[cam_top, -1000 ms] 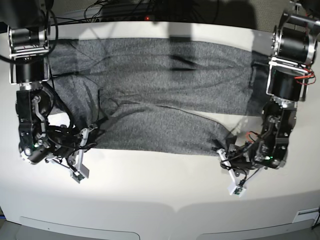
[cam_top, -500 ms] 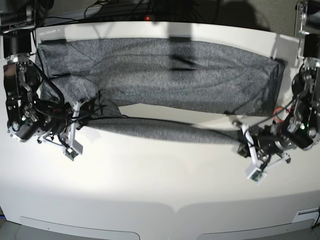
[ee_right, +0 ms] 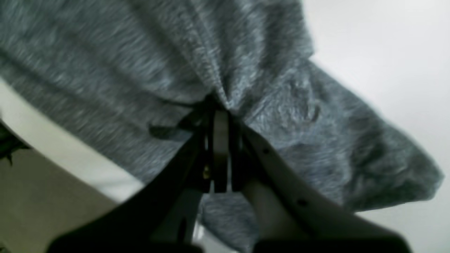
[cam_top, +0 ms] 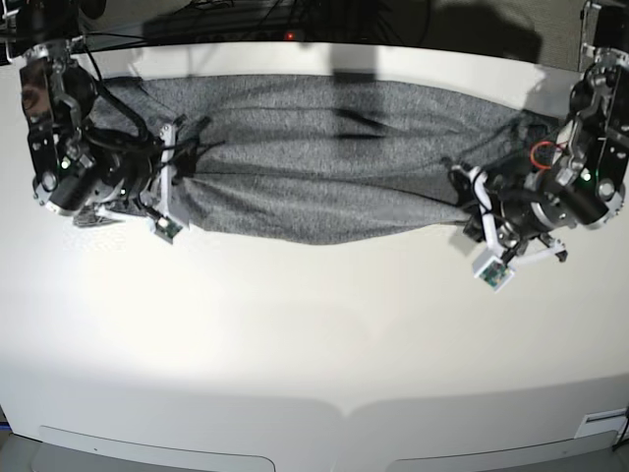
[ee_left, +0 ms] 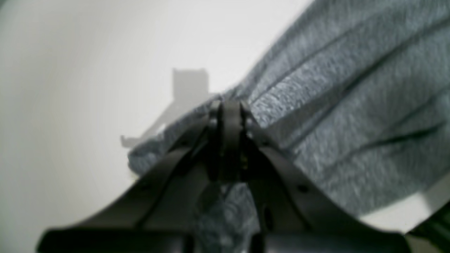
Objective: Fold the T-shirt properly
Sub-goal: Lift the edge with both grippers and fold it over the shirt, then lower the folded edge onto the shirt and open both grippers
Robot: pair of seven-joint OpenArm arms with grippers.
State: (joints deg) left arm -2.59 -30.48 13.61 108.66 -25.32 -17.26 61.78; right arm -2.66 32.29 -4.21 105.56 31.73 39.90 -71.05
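The heather-grey T-shirt (cam_top: 334, 157) lies as a long band across the far half of the white table (cam_top: 295, 334), its near part held up by my grippers. At the band's left end in the base view, my right gripper (cam_top: 185, 155) is shut on a bunched fold. The right wrist view shows the closed jaws (ee_right: 219, 112) with the T-shirt (ee_right: 147, 52) gathering into them. My left gripper (cam_top: 460, 184) is shut on the right end of the band. In the left wrist view it (ee_left: 228, 105) pinches the T-shirt's edge (ee_left: 351, 105), which hangs a little above the table.
Dark cables (cam_top: 246, 18) run along the table's far edge behind the shirt. Both arm bases stand at the far corners, the one on the right (cam_top: 604, 118) carrying a red wire loop. The table's near edge (cam_top: 344, 408) curves across the bottom.
Both grippers have carried the shirt's near edge up and away toward the far side. The near half is still held up, not yet laid over the far half, and the band looks narrower.
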